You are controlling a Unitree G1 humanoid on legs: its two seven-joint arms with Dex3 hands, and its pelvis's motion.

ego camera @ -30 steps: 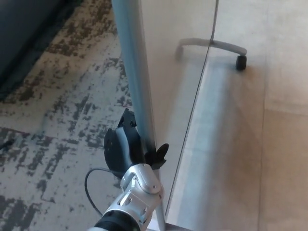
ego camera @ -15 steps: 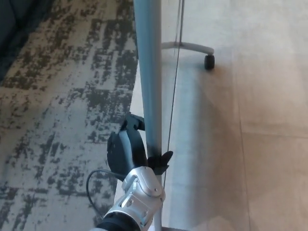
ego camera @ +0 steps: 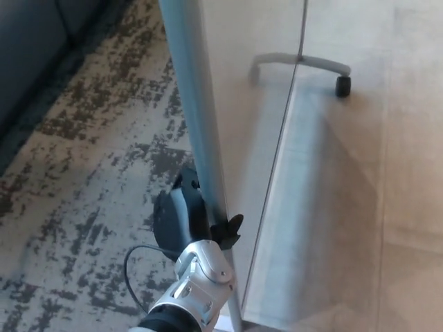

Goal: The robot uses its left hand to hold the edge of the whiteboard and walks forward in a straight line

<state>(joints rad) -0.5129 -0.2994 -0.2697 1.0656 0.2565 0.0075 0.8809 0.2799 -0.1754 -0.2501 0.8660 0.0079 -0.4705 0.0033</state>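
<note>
The whiteboard (ego camera: 242,104) stands upright and runs away from me, its pale grey metal edge (ego camera: 190,104) nearest. My left hand (ego camera: 187,218) is shut on that edge low in the picture, black fingers wrapped round both sides of the frame. Its silver wrist (ego camera: 201,273) rises from the bottom edge. The right hand does not show.
The whiteboard's curved grey leg with a black caster (ego camera: 342,85) rests on pale smooth floor at the upper right. Mottled grey carpet (ego camera: 83,173) covers the left. A dark sofa (ego camera: 28,41) fills the top left corner.
The whole view has swung and moved on along the floor; the board now shows tilted again as it did a second ago. My left hand keeps the same hold on the edge.
</note>
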